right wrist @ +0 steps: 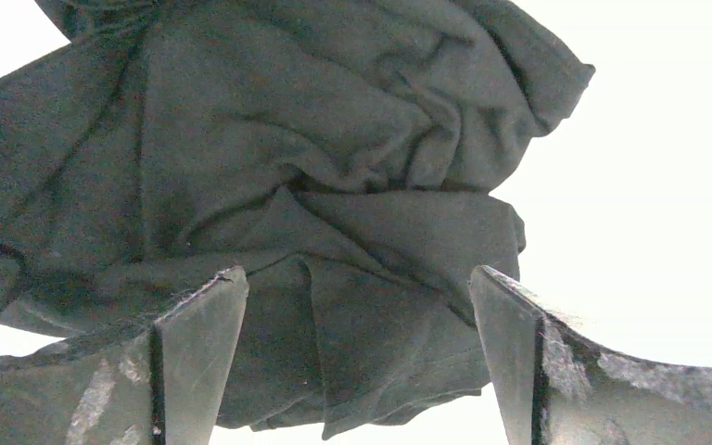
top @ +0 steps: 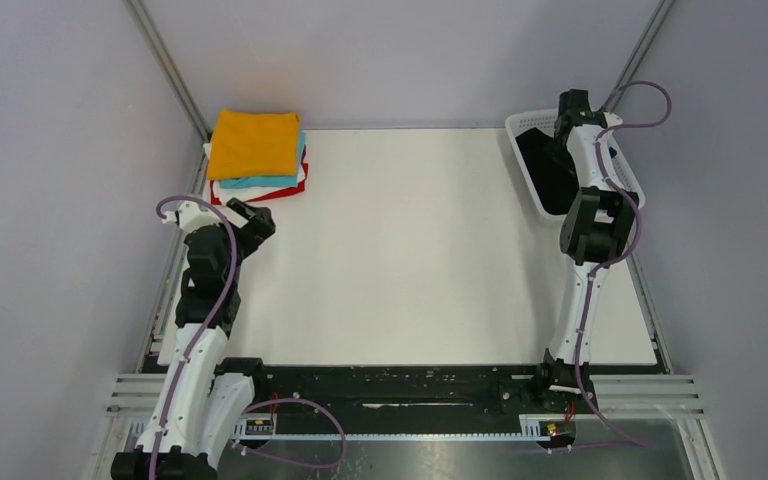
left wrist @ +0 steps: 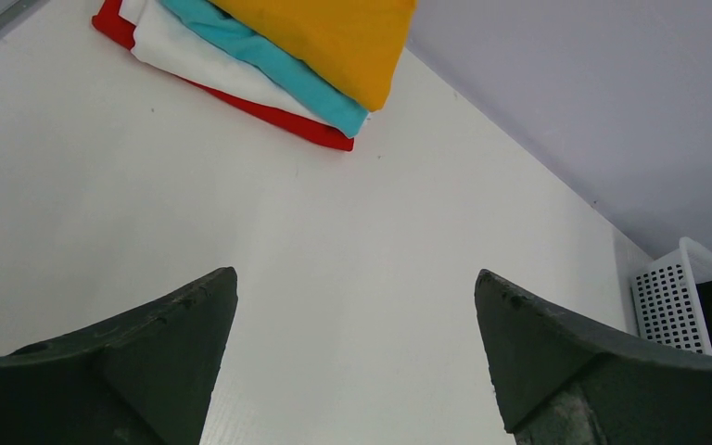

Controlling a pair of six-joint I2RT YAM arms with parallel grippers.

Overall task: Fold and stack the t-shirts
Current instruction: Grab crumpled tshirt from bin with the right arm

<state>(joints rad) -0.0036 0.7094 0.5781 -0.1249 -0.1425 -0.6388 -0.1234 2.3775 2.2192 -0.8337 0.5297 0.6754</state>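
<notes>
Four folded t-shirts (top: 256, 158), orange uppermost, were stacked well left of the basket (top: 523, 123). Also left of it, the left gripper (top: 252, 218) was seen spread and empty. Inside the basket the black t-shirt (right wrist: 269, 176) lay crumpled beneath the right gripper (right wrist: 359, 273), jaws spread wide, nothing pinched. The cloth was judged soft, light and limp, best pinched at a raised ridge of folds. Its creases were shown only by the right wrist view, the stack only by the others.

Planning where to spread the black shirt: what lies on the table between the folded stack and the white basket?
Nothing: the top view shows bare table between the folded stack and the white basket.
</notes>
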